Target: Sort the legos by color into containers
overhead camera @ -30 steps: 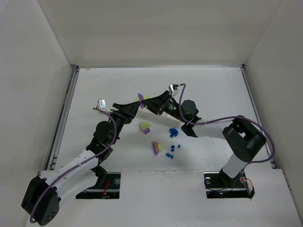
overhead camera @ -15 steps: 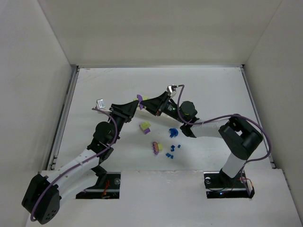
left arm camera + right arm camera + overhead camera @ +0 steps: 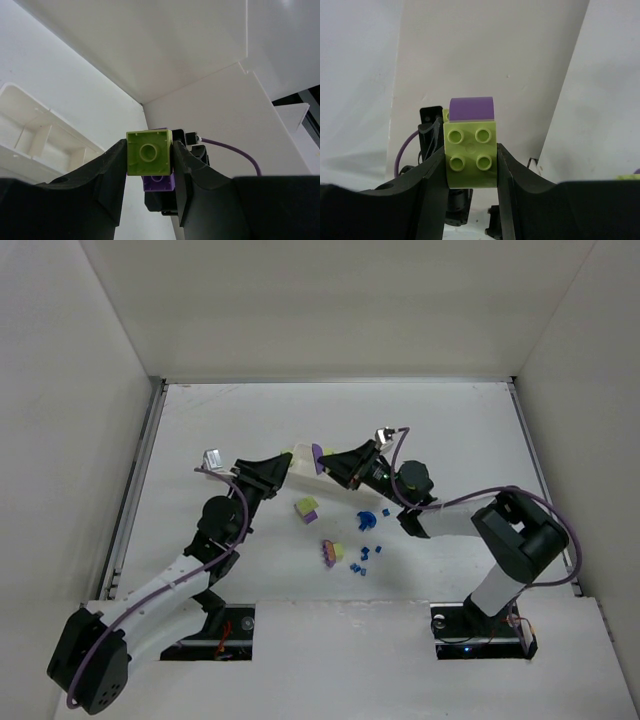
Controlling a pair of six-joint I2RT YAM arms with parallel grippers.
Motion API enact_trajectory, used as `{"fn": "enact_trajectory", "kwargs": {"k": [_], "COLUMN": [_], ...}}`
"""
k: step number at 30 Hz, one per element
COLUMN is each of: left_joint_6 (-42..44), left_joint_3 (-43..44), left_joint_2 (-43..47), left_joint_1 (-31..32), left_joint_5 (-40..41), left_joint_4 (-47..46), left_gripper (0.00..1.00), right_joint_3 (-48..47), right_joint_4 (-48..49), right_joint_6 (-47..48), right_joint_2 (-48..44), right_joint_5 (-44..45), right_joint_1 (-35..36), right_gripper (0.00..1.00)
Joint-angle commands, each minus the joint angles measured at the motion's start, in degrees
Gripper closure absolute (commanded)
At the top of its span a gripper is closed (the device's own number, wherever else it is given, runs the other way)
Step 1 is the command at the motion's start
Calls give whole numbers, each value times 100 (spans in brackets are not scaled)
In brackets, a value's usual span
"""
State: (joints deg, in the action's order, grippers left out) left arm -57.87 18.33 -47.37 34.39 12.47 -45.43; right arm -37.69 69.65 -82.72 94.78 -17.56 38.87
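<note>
My left gripper (image 3: pixel 287 465) and right gripper (image 3: pixel 330 463) face each other with a gap between them above the table's middle. The left gripper (image 3: pixel 149 156) is shut on a yellow-green brick (image 3: pixel 149 152). A purple brick (image 3: pixel 158 183) shows right behind it, against the right gripper. The right gripper (image 3: pixel 471 159) is shut on a yellow-green brick (image 3: pixel 471 156) with a purple piece (image 3: pixel 471 109) on its far side. In the top view the bricks (image 3: pixel 308 458) are apart. The white tray (image 3: pixel 35 145) shows in the left wrist view, at the left, and in the top view, beneath the grippers.
On the table lie a yellow-green and purple brick (image 3: pixel 306 508), a purple and yellow-green pair (image 3: pixel 331 551), a larger blue piece (image 3: pixel 366 520) and several tiny blue pieces (image 3: pixel 362 560). White walls enclose the table on three sides.
The right arm has shifted to the right and its held bricks have moved right with it. The left arm has barely moved. The bricks on the table have not moved.
</note>
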Motion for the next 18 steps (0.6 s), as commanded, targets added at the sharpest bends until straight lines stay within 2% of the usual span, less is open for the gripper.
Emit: {"fn": "enact_trajectory", "kwargs": {"k": [1, 6, 10, 15, 18], "left_joint_6": [292, 1100, 1742, 2200, 2227], "left_joint_3": [144, 768, 1453, 2060, 2227], "left_joint_2": [-166, -1105, -2072, -2952, -3198], "left_joint_1": [-42, -165, -183, -104, 106], "left_joint_5": [36, 89, 194, 282, 221], "left_joint_4": [-247, 209, 640, 913, 895], "left_gripper": [83, 82, 80, 80, 80], "right_joint_3": [165, 473, 587, 535, 640], "right_joint_4": [471, -55, -1301, -3059, -3623], "right_joint_6": [150, 764, 1598, 2908, 3287], "right_joint_2": [-258, -548, -1013, -1786, -2226], "right_joint_5": [-2, 95, 366, 1244, 1877], "right_joint_1": [-139, -244, -227, 62, 239], "right_gripper": [70, 70, 70, 70, 70]}}
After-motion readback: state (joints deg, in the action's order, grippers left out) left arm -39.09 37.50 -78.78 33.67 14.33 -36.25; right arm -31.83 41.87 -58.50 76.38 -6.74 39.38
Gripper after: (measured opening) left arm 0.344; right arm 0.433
